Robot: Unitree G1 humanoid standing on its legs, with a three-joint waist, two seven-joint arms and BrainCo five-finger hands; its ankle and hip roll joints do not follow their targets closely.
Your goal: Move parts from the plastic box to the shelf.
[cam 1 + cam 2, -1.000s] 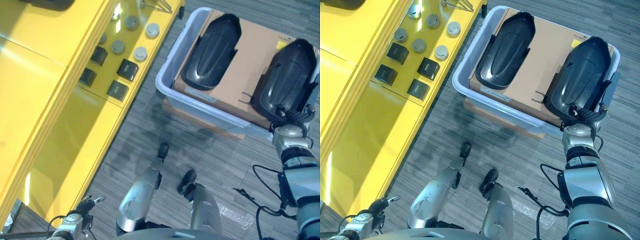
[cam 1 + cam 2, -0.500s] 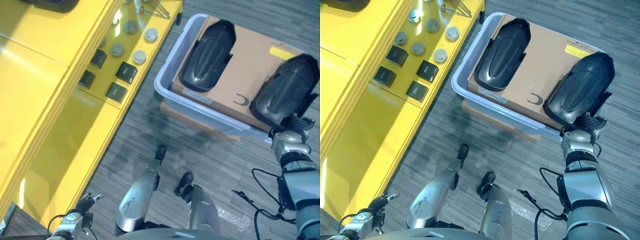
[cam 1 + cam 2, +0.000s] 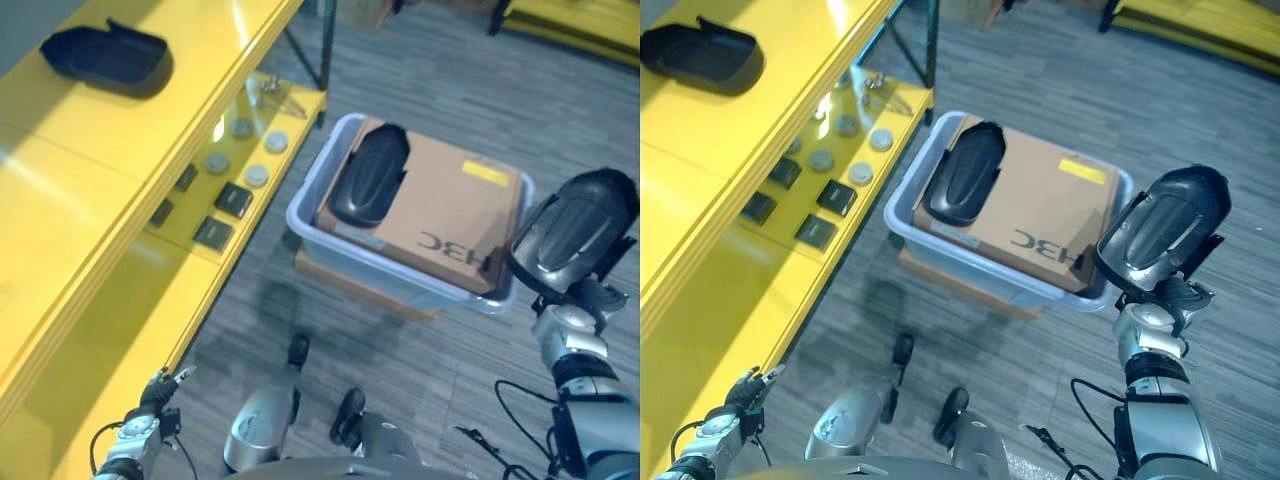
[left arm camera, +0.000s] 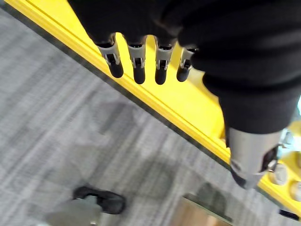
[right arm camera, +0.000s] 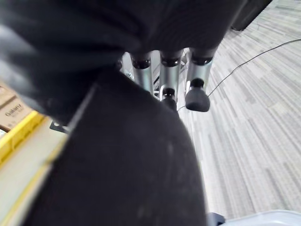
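Observation:
A pale plastic box (image 3: 392,284) stands on the floor beside the yellow shelf (image 3: 90,180). Inside it a black moulded part (image 3: 368,175) lies on a brown cardboard sheet (image 3: 455,205). My right hand (image 3: 1172,298) is shut on a second black part (image 3: 573,232) and holds it in the air past the box's right end. In the right wrist view this part (image 5: 122,165) lies close under the curled fingers (image 5: 164,70). Another black part (image 3: 105,58) rests on the shelf's top level. My left hand (image 3: 160,388) hangs open, low by the shelf's front edge (image 4: 188,117).
The lower shelf level (image 3: 240,120) carries round silver pieces (image 3: 257,174) and flat black squares (image 3: 214,233). A dark shelf post (image 3: 326,40) rises behind the box. Grey plank floor (image 3: 480,90) spreads around and beyond the box.
My right hand has lifted its black part out of the box, up and to the right. The camera has swung, so more of the shelf top and floor shows.

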